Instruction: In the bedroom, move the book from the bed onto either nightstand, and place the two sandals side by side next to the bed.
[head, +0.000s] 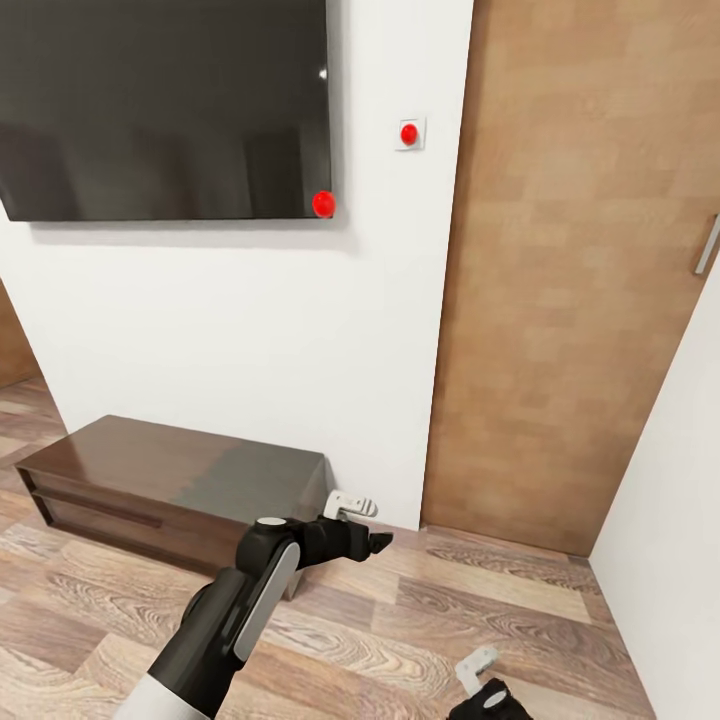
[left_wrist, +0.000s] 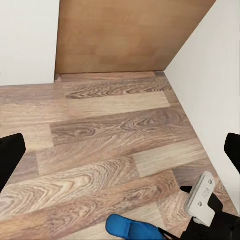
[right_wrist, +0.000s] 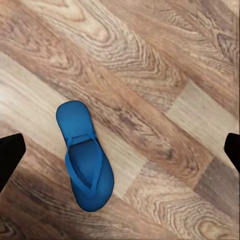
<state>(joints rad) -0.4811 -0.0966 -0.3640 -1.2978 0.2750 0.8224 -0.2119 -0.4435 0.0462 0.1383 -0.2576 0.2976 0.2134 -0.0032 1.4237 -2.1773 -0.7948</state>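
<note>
Bright blue flat sandal (right_wrist: 85, 160), thong strap up, on wood-plank floor (right_wrist: 165, 65) below wide-spread right hand (right_wrist: 120, 150)

sandal (right_wrist: 84, 159): bright blue | floor (right_wrist: 165, 65): brown wood-grain | door (head: 580, 280): tan

Left arm (head: 225, 620): black glossy links, light grey side panel, white segment farthest from end effector. Round grey cap on joint behind wrist. Left end effector (head: 362, 522): black wrist body, black fingers. Right end effector (left_wrist: 207, 202): black body, light grey finger plate with small screw dots. Black fingertips (right_wrist: 10, 152) at wrist-view edges.
</note>
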